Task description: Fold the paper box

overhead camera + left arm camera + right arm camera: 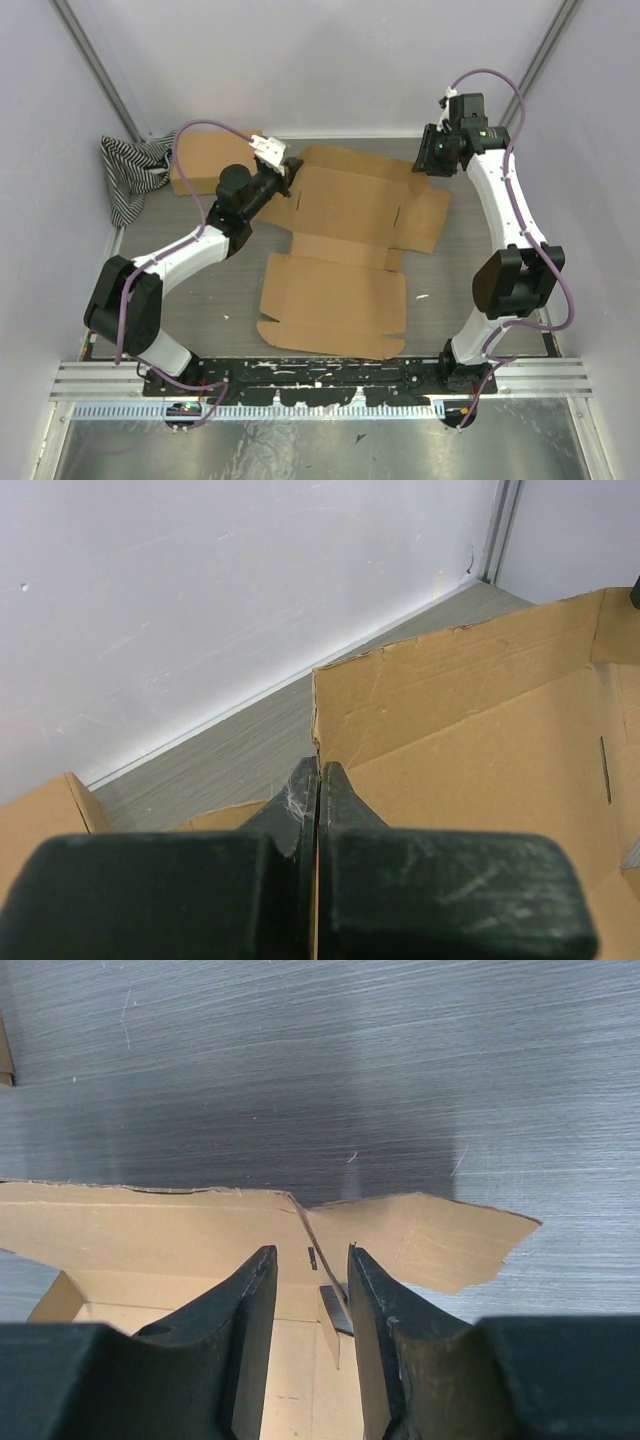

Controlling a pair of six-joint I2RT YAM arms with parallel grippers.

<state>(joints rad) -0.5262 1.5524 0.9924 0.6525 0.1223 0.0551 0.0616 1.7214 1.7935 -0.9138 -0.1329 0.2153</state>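
Note:
A brown cardboard box blank (345,240) is in the middle of the table, its far half raised above the tabletop. My left gripper (283,172) is shut on the blank's far-left side flap (440,695), which stands raised in the left wrist view, its edge pinched between the fingers (340,795). My right gripper (428,152) is open at the blank's far-right corner. In the right wrist view its fingers (255,1290) straddle a raised flap edge (320,1250) without closing on it.
A closed cardboard box (205,160) lies at the far left beside a striped cloth (130,170). The white back wall (200,600) stands close behind the left gripper. Bare grey tabletop (350,1060) lies beyond the right gripper.

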